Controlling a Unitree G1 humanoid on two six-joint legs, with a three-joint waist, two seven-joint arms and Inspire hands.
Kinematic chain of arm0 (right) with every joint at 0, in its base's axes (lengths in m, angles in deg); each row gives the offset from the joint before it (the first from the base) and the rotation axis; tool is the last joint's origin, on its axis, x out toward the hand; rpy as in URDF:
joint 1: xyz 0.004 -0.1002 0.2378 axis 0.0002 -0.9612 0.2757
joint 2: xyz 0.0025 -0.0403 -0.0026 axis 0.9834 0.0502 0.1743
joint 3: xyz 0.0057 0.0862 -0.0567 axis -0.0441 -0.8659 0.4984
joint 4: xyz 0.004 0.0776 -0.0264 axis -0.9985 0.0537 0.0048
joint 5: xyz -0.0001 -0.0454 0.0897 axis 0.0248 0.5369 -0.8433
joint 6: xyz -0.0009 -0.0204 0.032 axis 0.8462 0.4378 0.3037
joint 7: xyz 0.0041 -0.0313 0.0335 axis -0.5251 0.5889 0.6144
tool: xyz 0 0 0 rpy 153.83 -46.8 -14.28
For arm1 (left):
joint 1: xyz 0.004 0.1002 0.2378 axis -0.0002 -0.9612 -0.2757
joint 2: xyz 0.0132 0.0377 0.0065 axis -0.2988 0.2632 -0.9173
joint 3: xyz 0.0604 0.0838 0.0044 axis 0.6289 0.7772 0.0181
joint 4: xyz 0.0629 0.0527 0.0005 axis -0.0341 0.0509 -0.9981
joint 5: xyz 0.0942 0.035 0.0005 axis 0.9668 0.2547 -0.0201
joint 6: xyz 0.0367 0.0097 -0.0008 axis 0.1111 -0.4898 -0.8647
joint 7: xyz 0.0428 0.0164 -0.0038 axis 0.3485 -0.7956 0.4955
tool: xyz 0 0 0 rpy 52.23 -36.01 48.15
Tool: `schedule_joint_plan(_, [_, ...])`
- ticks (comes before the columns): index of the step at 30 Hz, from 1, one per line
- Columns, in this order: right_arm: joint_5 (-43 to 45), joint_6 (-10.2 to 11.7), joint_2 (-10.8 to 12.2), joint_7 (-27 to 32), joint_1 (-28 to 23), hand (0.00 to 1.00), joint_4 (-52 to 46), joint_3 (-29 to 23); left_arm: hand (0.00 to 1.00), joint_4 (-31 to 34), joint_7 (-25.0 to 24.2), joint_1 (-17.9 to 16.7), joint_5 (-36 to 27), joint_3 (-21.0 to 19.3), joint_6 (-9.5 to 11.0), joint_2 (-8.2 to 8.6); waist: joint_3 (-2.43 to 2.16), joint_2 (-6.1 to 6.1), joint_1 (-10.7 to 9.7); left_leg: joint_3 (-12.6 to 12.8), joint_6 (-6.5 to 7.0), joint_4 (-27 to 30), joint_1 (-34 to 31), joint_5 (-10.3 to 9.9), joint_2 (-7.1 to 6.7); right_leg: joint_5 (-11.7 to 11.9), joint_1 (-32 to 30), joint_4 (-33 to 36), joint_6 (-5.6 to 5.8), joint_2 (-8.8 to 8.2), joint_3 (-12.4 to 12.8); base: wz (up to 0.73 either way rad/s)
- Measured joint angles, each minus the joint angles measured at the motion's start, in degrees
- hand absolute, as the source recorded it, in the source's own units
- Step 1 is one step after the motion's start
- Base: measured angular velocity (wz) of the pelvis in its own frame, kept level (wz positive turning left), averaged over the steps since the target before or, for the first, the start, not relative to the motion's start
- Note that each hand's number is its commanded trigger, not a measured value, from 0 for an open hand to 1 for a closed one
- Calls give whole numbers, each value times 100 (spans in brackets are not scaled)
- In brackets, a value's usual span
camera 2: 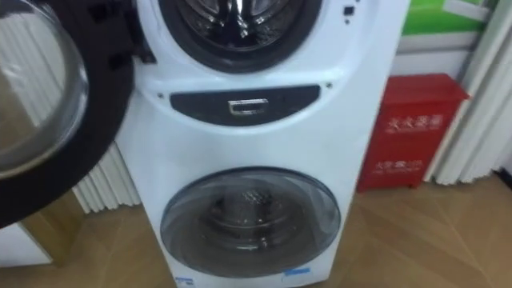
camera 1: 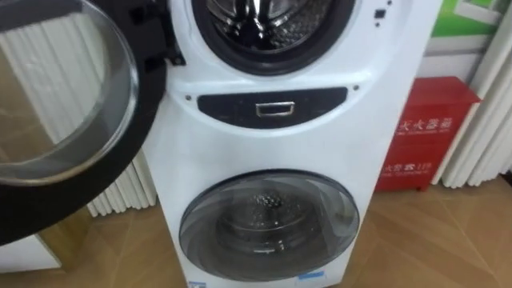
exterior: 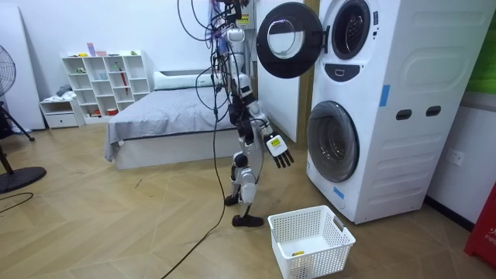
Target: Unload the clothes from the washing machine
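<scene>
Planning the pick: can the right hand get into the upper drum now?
Probably yes: the upper door stands open and nothing blocks the upper drum; the right hand hangs low and must rise.

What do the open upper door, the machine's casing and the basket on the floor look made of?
Upper door: glossy black ring, likely plastic, around a clear bowl, probably glass; white ribs behind show through it. Washing machine casing: smooth, faintly shiny white; painted metal or plastic, unclear. Laundry basket: white plastic, judging by its moulded lattice walls.
</scene>
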Motion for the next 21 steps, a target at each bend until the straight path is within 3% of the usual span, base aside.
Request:
schedule_joint_plan(4, [4,105,-1,24,-2,0,3,-3,0,-3,28,-138,-488,-94,33,13,35,-70,67,-27,-95,-41,69,-23,106,34,145,-201,-71,130,-13,-2])
schedule_joint_plan(8, [-1,218,-1,36,-9,0,11,-24,0,-14,32,-205,-920,-237,59,38,28,-88,151,-84,-122,-120,80,-27,125,46,226,-381,-93,184,-24,1])
schedule_joint_plan(15, [40,334,-4,231,-71,0,17,-272,0,-200,48,-228,-1559,-726,79,2,56,-1,143,-382,-123,-146,70,-28,110,47,336,-472,-91,191,-86,8])
schedule_joint_plan(17, [189,395,-7,275,-200,0,-148,-533,0,-91,51,-213,-1780,-1135,78,-13,54,92,156,-410,-123,-185,87,-28,108,47,348,-486,-91,189,-135,6])
schedule_joint_plan(18, [207,423,-11,284,-247,0,-204,-594,0,-64,51,-196,-1857,-1250,79,-34,50,115,145,-438,-123,-200,91,-28,106,47,357,-492,-91,188,-143,14])
schedule_joint_plan(21, [311,445,-41,321,-503,0,-546,-968,0,379,57,-27,-2326,-1713,64,-331,75,207,177,-539,-123,-223,91,-27,90,47,417,-568,-91,187,-137,14])
